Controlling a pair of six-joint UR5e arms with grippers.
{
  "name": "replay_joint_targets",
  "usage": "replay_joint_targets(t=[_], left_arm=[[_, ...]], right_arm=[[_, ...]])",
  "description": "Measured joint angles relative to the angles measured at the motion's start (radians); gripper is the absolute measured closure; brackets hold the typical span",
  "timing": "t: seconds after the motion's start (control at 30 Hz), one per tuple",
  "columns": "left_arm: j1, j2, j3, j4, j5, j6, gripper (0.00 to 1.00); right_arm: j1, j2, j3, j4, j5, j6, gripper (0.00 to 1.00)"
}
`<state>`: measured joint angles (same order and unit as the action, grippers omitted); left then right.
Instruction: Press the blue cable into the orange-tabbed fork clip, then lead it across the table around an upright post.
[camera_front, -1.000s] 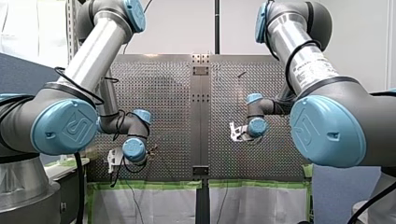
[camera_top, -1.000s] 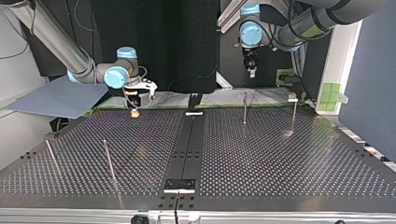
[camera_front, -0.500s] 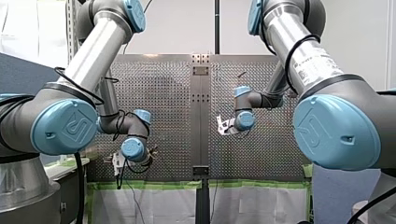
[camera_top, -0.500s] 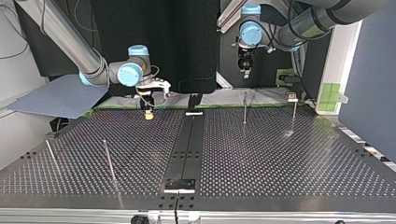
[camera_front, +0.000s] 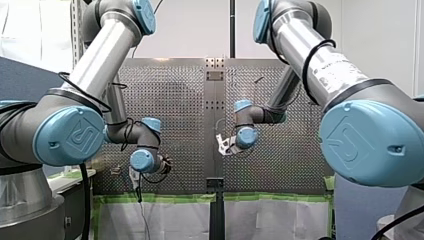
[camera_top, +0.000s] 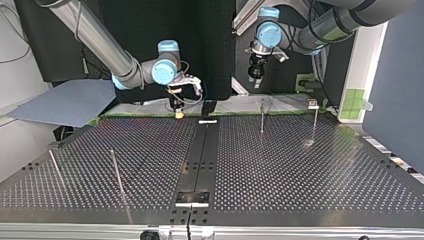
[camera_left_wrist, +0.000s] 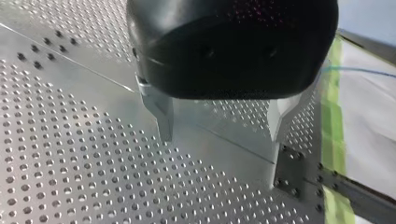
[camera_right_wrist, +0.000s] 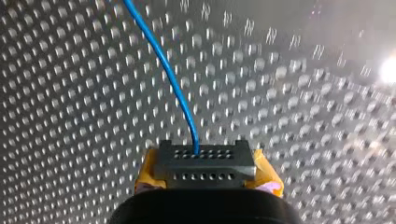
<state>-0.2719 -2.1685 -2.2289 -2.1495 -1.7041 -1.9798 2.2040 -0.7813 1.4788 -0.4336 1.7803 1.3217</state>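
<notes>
In the top view our right gripper (camera_top: 178, 114), yellow-padded, hangs low with the desk (camera_top: 300, 170) just beneath it, close beside the centre rail (camera_top: 200, 160). Our left gripper (camera_top: 255, 75) is held high, above and behind the desk's edge. An upright post (camera_top: 262, 116) stands off to the right gripper's side, toward our left arm, with a second post (camera_top: 315, 120) further that way. The cable is too thin to trace here, and we cannot pick out the orange-tabbed fork clip.

The front view adds little. Both wrists face the desk, and the cable shows only as a thin line from our right gripper; the clip does not show.

In the left wrist view our left gripper's metal fingers (camera_left_wrist: 164, 116) stand apart with nothing between them and only bare desk below. The blue cable (camera_left_wrist: 359, 71) is a thin line well off to the gripper's side, past the green tape (camera_left_wrist: 332, 107).

In the right wrist view our right gripper is clamped on the blue cable. The cable comes out between the closed finger blocks and runs ahead of the gripper over the desk, curving gently to one side. Its long axis lies roughly along the gripper's reach, and the right arm is the one that has it. We judge the coming move turns on the clip's bearing from this gripper, which these views do not give.
</notes>
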Motion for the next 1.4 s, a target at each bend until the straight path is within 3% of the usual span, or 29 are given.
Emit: replay_joint_targets(t=[0.5, 0.97, 1.1, 1.2, 1.4], left_arm=[[0.0, 0.0, -0.001, 0.008, 0.136, -0.136, 0.0], [0.004, 0.0, 0.0, 0.106, 0.253, -0.253, 0.0], [0.019, 0.0, 0.0, 0.119, 0.283, -0.284, 0.0], [0.04, -0.001, 0.0, 0.105, 0.292, -0.308, 0.0], [0.091, -0.001, 0.0, 0.058, 0.255, -0.342, 0.0]], right_arm=[[0.126, 0.004, -0.04, 0.028, 0.051, -0.004, 1.0], [0.241, 0.007, -0.042, 0.052, 0.061, -0.002, 1.0], [0.24, -0.009, -0.026, 0.059, 0.074, 0.02, 1.0], [0.221, -0.024, -0.008, 0.059, 0.062, 0.043, 1.0], [0.17, -0.07, 0.033, 0.057, 0.013, 0.096, 1.0]])
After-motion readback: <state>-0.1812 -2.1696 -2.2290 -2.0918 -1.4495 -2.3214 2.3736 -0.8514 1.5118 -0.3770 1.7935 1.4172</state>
